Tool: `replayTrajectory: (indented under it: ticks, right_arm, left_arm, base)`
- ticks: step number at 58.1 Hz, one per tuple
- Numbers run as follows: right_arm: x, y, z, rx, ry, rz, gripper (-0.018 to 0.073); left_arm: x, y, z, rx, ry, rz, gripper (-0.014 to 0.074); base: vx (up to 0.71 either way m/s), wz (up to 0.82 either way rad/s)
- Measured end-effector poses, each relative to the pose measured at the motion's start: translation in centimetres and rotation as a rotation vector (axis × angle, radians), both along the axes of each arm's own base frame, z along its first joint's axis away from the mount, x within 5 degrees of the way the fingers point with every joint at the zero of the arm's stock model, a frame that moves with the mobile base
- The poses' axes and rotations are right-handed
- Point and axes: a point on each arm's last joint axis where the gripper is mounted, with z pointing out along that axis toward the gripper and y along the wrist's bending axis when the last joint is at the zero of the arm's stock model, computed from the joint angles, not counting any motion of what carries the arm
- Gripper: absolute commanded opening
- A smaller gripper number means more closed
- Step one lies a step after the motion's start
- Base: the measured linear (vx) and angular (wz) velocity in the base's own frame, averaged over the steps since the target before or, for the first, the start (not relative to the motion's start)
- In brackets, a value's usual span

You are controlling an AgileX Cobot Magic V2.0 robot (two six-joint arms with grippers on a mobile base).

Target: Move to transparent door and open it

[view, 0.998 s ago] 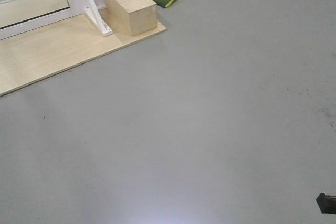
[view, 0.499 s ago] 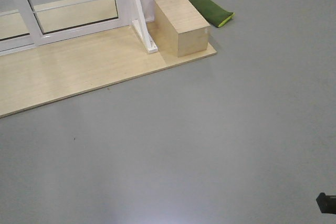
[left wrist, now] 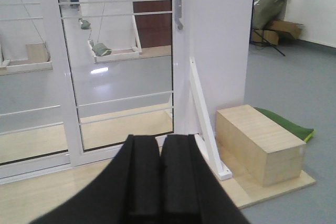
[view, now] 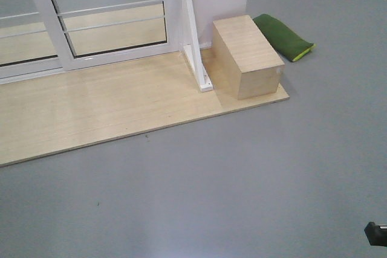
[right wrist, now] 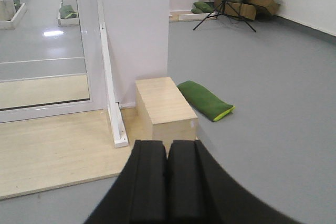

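Shifted since half a second ago in the front view: door, platform and box sit further right and lower, with more glass showing.

- Glass panels, framed: 2. Transparent door (view: 112, 34), upper left of the front view; white-grey frame, two thin horizontal bars low on the glass, silver handle (left wrist: 178, 3) on its right stile, which meets the white wall. Second panel (view: 21, 28) at its left.
- Plywood platform (view: 109, 110): 1.
- Wooden box (view: 245, 55): 1, on the platform's right end.
- Green cushion (view: 283, 37): 1, just beside the box.
- White brace (view: 196, 46): 1, slanted.
- Left gripper (left wrist: 160, 142), right gripper (right wrist: 167, 148): both clenched, holding nothing.
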Motion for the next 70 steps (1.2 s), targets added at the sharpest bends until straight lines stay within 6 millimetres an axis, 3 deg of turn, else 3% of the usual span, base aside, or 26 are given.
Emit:
replayTrajectory:
  ticks: [70]
  right_arm:
    - [0.00,0.00,-0.01,0.000,0.001,0.000,-0.0008]
  left_arm:
    - [0.00,0.00,0.00,0.000,0.000,0.000,-0.0006]
  base:
    - [0.50,0.20]
